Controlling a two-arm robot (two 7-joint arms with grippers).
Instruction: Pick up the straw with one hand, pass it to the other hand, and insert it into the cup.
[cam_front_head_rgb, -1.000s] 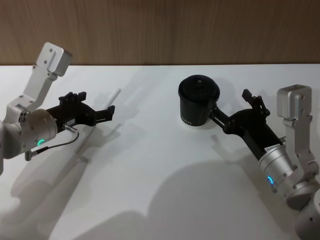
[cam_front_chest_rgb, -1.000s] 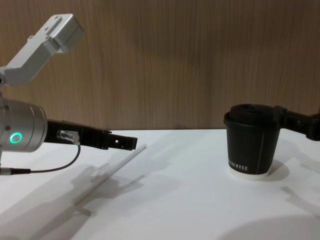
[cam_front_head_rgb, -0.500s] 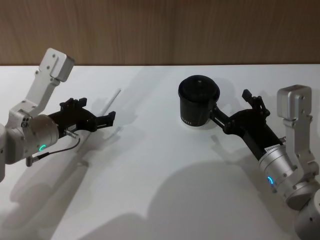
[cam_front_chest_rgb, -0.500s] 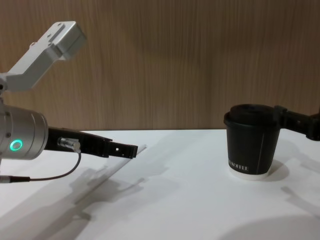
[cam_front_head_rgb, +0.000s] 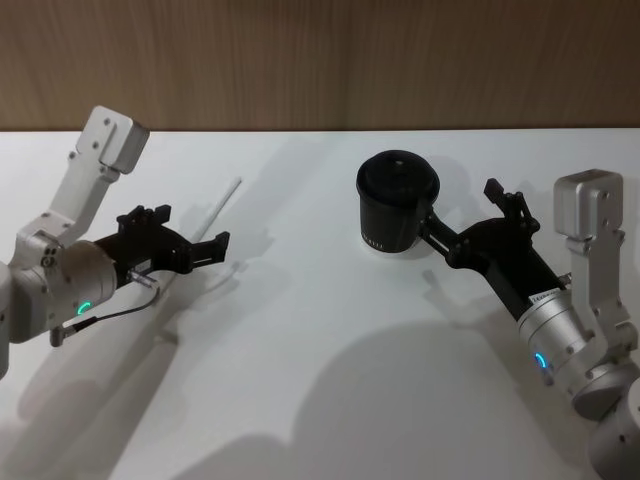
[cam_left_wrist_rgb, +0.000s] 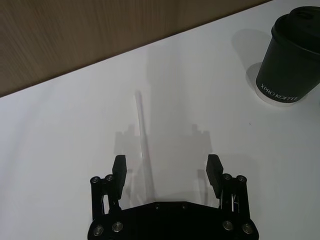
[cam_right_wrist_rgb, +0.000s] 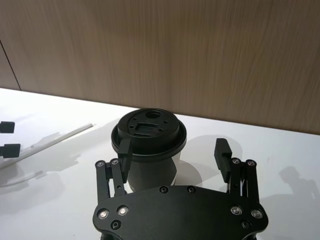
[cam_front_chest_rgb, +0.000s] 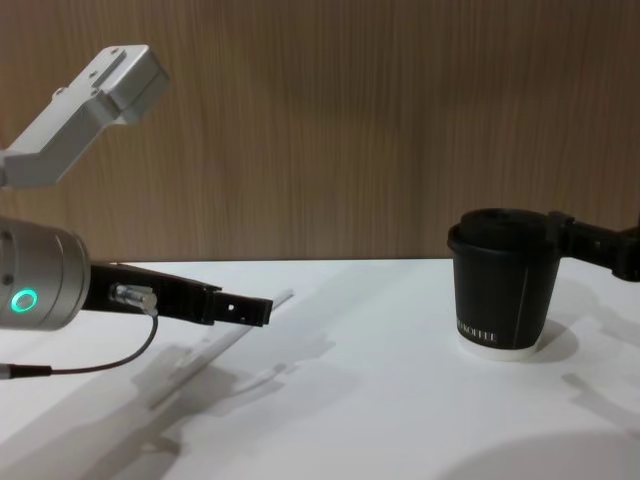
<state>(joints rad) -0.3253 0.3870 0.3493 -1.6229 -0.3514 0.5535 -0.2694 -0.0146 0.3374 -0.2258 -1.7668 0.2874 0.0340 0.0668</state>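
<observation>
Just a plain white tabletop (cam_front_head_rgb: 330, 400), smooth and matte. Two things on it: a thin straight white straw (cam_front_head_rgb: 222, 205) lying flat on the left side, angled toward the back edge, and a black paper coffee cup (cam_front_head_rgb: 398, 205) with a domed black lid standing upright on the right, well apart from the straw.

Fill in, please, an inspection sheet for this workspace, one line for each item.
Surface: white table, arm shadows on it.
Job's things: straw lying flat on table; cup upright, lid on.
Clutter: nothing seen.
Hands: left hand open, above straw, one finger on either side; right hand open, close beside cup, contact unclear.
Cables: thin dark cable hanging behind left hand.
Surroundings: wooden wall behind table.
</observation>
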